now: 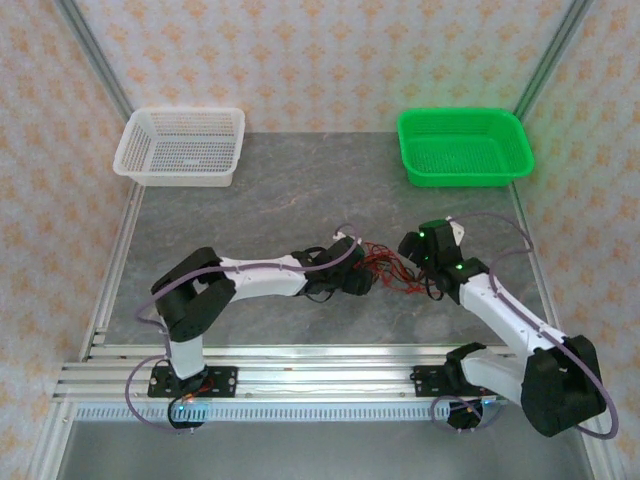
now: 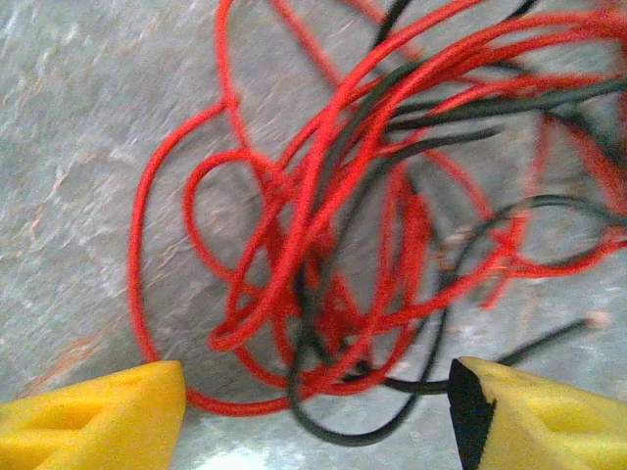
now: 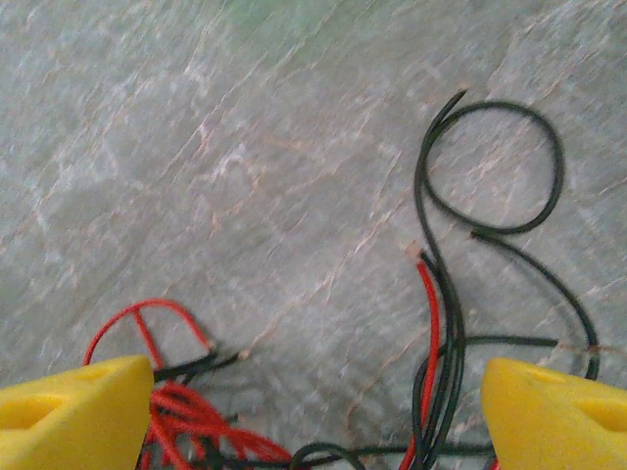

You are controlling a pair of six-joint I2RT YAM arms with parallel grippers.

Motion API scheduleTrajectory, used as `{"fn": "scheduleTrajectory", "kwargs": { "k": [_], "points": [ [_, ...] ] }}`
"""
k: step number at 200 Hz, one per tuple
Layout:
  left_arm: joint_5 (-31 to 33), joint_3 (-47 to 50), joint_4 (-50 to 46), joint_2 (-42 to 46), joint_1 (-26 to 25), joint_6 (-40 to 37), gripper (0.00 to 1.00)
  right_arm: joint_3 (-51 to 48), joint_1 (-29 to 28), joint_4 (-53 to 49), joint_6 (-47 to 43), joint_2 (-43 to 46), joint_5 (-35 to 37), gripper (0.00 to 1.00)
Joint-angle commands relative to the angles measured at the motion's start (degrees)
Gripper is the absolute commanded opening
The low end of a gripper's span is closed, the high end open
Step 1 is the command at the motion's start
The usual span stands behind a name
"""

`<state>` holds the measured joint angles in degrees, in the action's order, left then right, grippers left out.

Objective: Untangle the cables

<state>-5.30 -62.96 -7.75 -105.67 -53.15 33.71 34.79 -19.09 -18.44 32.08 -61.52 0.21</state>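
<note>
The cables [image 1: 386, 264] lie snarled on the tabletop [image 1: 280, 190] between the arms; left pincer [image 2: 318, 397] and right pincer [image 3: 318, 392] gape released over strands. Grasping step, I judge: next, clamp separate strands and draw apart

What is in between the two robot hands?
The cables, a red and black snarl, lie between the left gripper and the right gripper. The top external view shows this.
</note>
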Motion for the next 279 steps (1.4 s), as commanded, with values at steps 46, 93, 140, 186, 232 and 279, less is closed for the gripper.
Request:
{"fn": "scheduleTrajectory", "kwargs": {
  "k": [46, 93, 140, 186, 232, 279],
  "points": [
    [8.6, -5.0, -4.4, -7.8, 0.9, 0.9, 0.73, -0.1, -4.0, -1.6, -3.1, -7.6, -3.4, 0.86],
    [12.2, -2.5, -4.3, -5.8, 3.8, 0.2, 0.67, -0.8, -4.9, 2.5, -4.3, -17.8, -0.2, 0.65],
    [19.1, 7.8, -5.1, 1.0, 12.5, 1.3, 0.66, -0.3, -5.2, 3.3, -6.1, -20.2, -0.5, 0.55],
    [22.5, 15.2, -4.9, 9.2, 17.2, 3.2, 0.67, 0.0, -6.2, 4.1, -6.5, -22.0, -1.9, 0.39],
    [17.6, 15.7, -3.2, 16.5, 17.1, 0.2, 0.68, 3.4, -11.1, 4.2, -6.9, -25.3, -3.1, 0.24],
    [15.5, 12.7, -4.5, 24.4, 10.1, -6.9, 0.74, 5.7, -11.3, 3.0, -8.8, -20.2, -5.8, 0.28]
  ]
}}
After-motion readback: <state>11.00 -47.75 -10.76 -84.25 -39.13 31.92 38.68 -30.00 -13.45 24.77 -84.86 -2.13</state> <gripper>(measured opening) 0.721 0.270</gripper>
